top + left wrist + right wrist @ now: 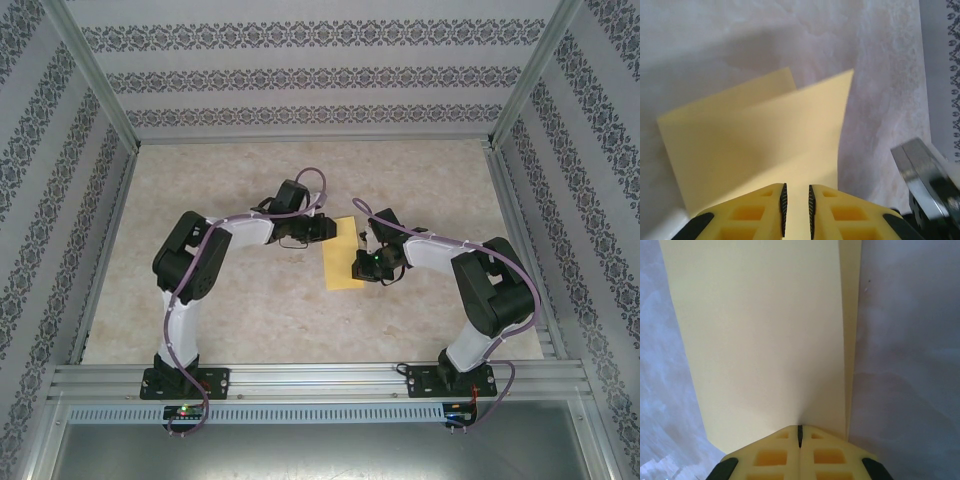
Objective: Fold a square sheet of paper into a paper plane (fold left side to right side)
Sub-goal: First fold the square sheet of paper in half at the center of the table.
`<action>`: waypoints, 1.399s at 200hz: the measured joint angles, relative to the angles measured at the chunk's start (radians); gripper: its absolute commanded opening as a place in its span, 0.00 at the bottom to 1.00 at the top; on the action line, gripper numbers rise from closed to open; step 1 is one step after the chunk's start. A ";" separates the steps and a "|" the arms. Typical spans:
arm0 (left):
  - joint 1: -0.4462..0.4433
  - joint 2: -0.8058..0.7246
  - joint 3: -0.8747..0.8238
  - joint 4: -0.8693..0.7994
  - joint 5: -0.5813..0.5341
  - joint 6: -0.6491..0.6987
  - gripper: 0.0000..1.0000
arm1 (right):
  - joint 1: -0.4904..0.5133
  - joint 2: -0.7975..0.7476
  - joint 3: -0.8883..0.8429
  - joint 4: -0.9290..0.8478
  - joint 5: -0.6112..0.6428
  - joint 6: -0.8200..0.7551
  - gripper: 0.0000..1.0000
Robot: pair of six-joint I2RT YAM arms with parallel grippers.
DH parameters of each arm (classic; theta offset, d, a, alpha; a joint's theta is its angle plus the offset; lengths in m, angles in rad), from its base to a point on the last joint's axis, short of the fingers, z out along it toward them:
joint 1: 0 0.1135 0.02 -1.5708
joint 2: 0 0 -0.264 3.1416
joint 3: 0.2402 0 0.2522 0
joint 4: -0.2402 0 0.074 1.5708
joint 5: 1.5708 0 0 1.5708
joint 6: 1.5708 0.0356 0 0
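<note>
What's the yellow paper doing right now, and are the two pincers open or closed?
square sheet of paper: folded over into two layers, edges not quite lined up.
left pincer: open just a crack, right over the paper.
right pincer: shut, tips at the paper; pinching it or only pressing it, can't tell.

one square sheet of paper (343, 265) — two tools: left tool (796, 195), right tool (800, 432)

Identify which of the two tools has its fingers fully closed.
The right tool: its yellow fingers meet with no gap, over the yellow paper. The left tool shows a slim gap between its pads.
</note>
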 measured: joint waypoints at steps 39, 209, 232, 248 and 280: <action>0.001 0.053 0.033 -0.004 -0.031 0.004 0.22 | 0.006 0.000 0.001 -0.003 0.007 0.000 0.05; 0.068 0.123 0.143 -0.058 -0.138 0.020 0.23 | 0.007 -0.001 -0.002 0.001 0.006 0.003 0.06; 0.074 0.125 0.146 -0.058 -0.138 0.031 0.26 | 0.012 -0.016 -0.028 0.036 0.003 0.030 0.06; 0.076 0.121 0.146 -0.060 -0.139 0.041 0.29 | 0.018 -0.036 -0.057 0.072 0.008 0.062 0.06; 0.088 0.057 0.089 -0.073 -0.164 0.053 0.31 | 0.040 -0.074 -0.104 0.114 0.016 0.113 0.09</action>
